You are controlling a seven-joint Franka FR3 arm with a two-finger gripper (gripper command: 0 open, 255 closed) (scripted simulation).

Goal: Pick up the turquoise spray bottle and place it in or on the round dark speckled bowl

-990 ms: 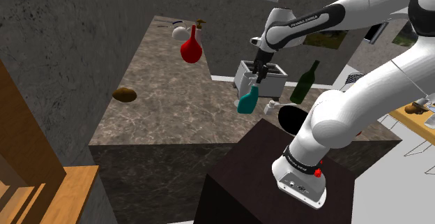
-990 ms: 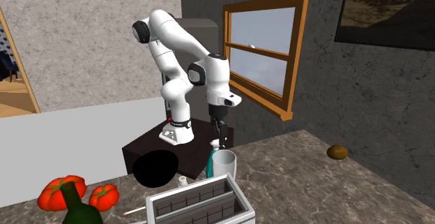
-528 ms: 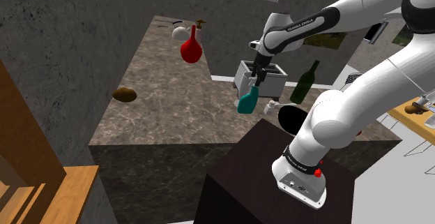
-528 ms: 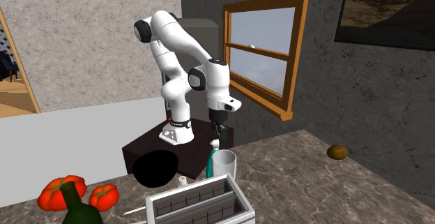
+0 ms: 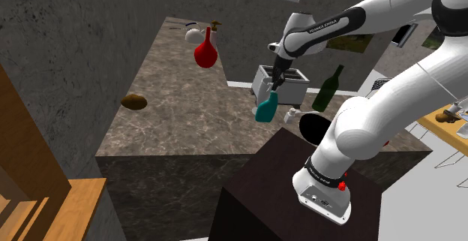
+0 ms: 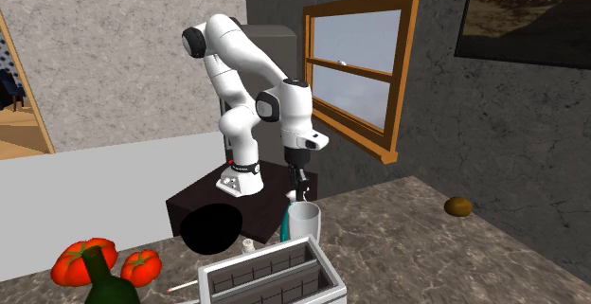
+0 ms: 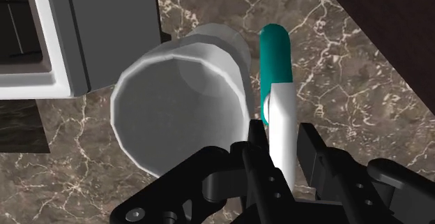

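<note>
As the gripper (image 7: 282, 144) is barely shifted in the last half-second, its fingers (image 7: 256, 146) are judged clenched on the turquoise spray bottle (image 7: 273, 55), left standing on the bench (image 7: 334, 83) just beside the white cup (image 7: 174, 111), lift pending.

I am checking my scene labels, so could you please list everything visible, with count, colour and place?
spray bottle: one, turquoise with white head, beside the cup
cup: one, white, between bottle and box
slotted box: one, grey, on the counter
bowl: one, black, by the stand
wine bottle: one, dark green, near the bowl
brown lump: one, brown, by the wall
red round things: two, red, beside the wine bottle
arm: one, white, on dark stand
gripper: one, black, shut on the bottle's head
</note>
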